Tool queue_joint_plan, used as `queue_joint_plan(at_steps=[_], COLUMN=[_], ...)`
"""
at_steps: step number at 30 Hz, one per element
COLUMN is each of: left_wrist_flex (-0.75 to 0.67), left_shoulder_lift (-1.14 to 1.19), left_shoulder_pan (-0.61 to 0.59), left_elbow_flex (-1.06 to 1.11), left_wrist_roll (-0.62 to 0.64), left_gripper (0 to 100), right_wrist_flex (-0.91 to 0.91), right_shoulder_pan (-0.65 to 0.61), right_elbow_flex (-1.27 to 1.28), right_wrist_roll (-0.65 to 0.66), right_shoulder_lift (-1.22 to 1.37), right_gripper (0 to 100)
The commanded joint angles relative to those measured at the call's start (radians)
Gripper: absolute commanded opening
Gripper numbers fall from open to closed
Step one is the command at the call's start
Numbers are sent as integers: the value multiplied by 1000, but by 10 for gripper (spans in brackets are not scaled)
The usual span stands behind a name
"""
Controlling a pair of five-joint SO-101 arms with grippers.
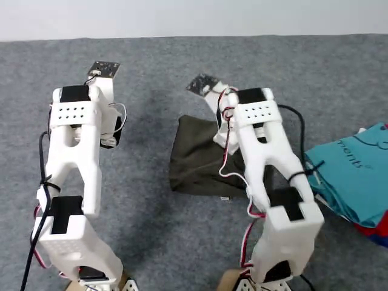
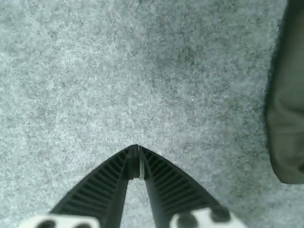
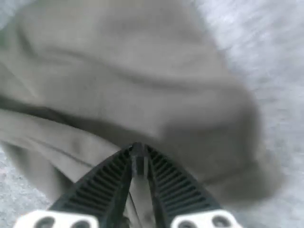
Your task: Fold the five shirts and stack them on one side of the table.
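1. Two white arms stand side by side on a grey, felt-like table surface [image 1: 151, 60]; a pale wall [image 1: 182, 18] runs along its far edge.
2. Near the middle of the table lies an olive shirt [image 1: 194, 157], roughly folded, with its right part under the right arm [image 1: 267, 157].
3. At the right edge of the table a teal shirt [image 1: 351, 170] tops a small pile, with red cloth [image 1: 370, 229] showing beneath it. The pile sits apart from the olive shirt.
4. The left arm [image 1: 76, 151] reaches over bare surface to the left of the olive shirt.
5. The left gripper [image 2: 138, 149] has its ribbed black fingers [image 2: 166, 180] brought together so that the tips meet. It holds nothing and points at plain grey surface, with the olive shirt's edge [image 2: 287, 95] off to one side.
6. The right gripper [image 3: 137, 148] is closed too, its tips meeting on the olive shirt [image 3: 142, 71]. Folds of the cloth run in toward the tips, and cloth shows between the fingers [image 3: 171, 185] behind them.
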Motion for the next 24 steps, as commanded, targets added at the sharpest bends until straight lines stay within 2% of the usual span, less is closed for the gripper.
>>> queue_joint_plan(at_steps=[1, 7, 11, 16, 20, 24], left_wrist_flex=[9, 12, 12, 18, 51, 84], left_shoulder_lift=[-66, -66, -66, -66, -64, -66], left_shoulder_pan=[-21, -68, -64, -64, -68, -80], left_elbow_flex=[-7, -7, -7, -19, -59, -113], left_wrist_roll=[9, 5, 5, 5, 3, 6], left_gripper=[2, 2, 2, 2, 2, 2], right_wrist_flex=[65, 320, 421, 427, 381, 343], right_shoulder_pan=[-25, -42, -36, -13, 4, -1], right_elbow_flex=[-51, -51, -46, 34, 130, 98], right_wrist_roll=[-12, -12, -12, -8, 49, 44], right_shoulder_lift=[7, -22, -54, -87, -79, -139], right_gripper=[9, 9, 9, 9, 9, 9])
